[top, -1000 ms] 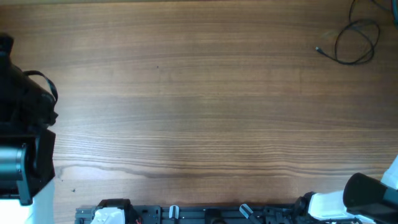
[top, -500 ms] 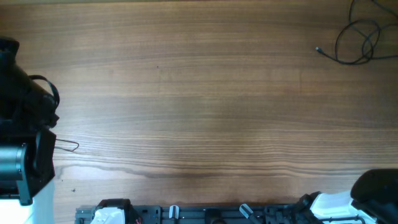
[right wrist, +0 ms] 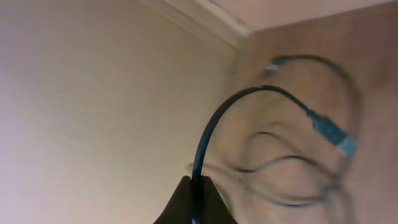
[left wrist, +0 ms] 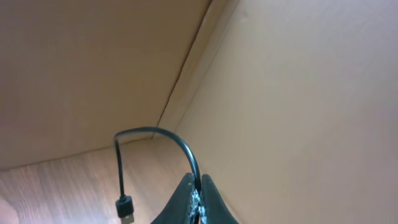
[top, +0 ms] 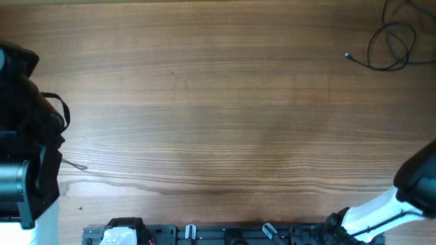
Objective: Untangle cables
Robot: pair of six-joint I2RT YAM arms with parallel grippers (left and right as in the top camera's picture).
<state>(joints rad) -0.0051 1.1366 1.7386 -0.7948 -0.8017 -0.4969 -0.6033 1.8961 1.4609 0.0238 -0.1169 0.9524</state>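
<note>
The wooden desk (top: 218, 122) filled nearly all of my overhead view. The left arm (top: 27, 143) stood as a black bulk at its left edge and the right arm (top: 415, 187) came in at the lower right corner, with a black rail (top: 225, 235) along the near edge between them. The cables (top: 392, 44) lay as thin black loops in the far right corner of the desk, well apart from both arms, one small plug tip (top: 347, 56) pointing left out of the loops. Just beside the left arm a thin wire end (top: 76, 165) rested on the wood.

On its wrist camera the left hand (left wrist: 198, 186) was squeezed fully together with a black cable (left wrist: 149, 129) pinched between its tips; that cable arched up and over to the left and dropped to a plug (left wrist: 126, 208) hanging free. The right hand (right wrist: 194, 185) was likewise closed tight on a second cable (right wrist: 200, 148), which curved up to the right and ended in a bluish plug (right wrist: 329, 132). Behind it, blurred loops (right wrist: 292, 165) lay on the desk.
</note>
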